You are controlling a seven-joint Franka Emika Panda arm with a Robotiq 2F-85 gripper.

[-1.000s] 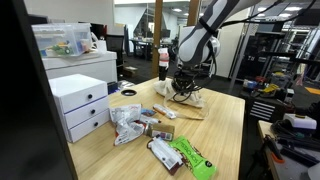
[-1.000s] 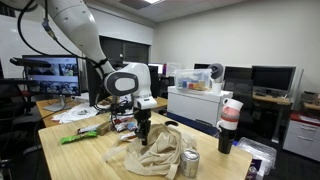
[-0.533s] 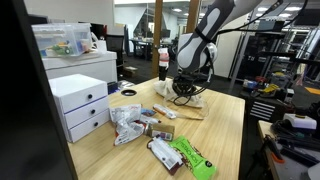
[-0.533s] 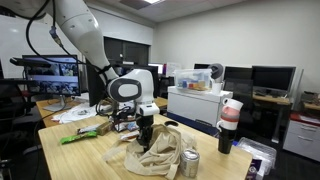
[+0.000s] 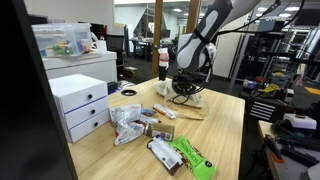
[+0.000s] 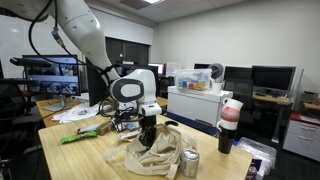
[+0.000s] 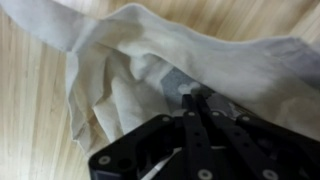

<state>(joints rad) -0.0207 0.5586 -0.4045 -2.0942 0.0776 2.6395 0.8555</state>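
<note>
Gripper [image 7: 195, 98] just starting to open, tips at grey item in crumpled beige cloth [image 7: 120, 75]. Cloth heaped on wooden table [image 6: 80, 158], silver can [image 6: 189, 163] just beside; green packet [image 5: 190, 157] well apart.

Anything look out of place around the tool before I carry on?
Only the cloth: it lies crumpled in a heap on the table, with the tool just starting to open at a grey item in it. The can beside it stands upright; nothing looks spilled.
</note>
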